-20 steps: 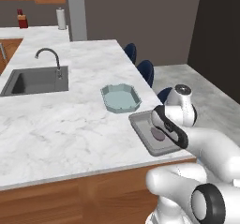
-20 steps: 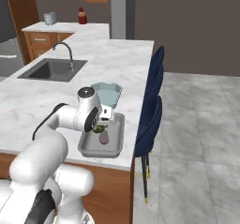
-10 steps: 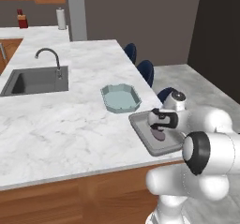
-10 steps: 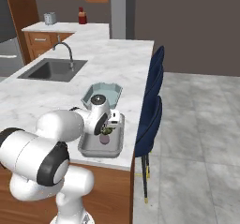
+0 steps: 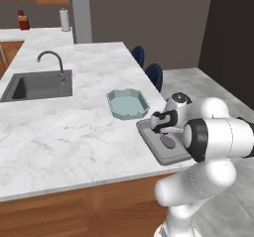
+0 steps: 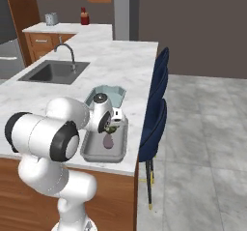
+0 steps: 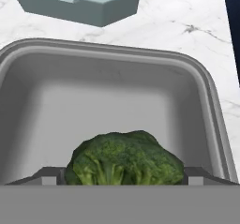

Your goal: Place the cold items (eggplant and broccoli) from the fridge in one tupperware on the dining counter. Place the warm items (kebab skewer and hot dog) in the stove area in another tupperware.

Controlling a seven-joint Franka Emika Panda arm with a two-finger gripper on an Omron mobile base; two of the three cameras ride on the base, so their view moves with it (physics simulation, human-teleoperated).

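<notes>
Over the grey tupperware (image 7: pixel 213 106) at the counter's near edge, I had the gripper (image 7: pixel 123 175) hanging low with its jaws spread wide. The broccoli (image 7: pixel 125 163) sat right between the fingertips (image 7: pixel 50 176), and even with that much gap I judged it still pinched rather than released. From the left base view the gripper (image 5: pixel 159 123) stood just above the eggplant (image 5: pixel 168 141), which lay in the same tub (image 5: pixel 149 144) nearer the counter edge, its long axis running roughly along the tub. Beyond it, further in on the marble counter (image 5: pixel 64 127), the teal tupperware (image 5: pixel 128 103) sat with nothing in it. So only the eggplant looked placed; my next move, I reckoned, was to let go, then straight up and clear, the broccoli directly beneath the hand.
</notes>
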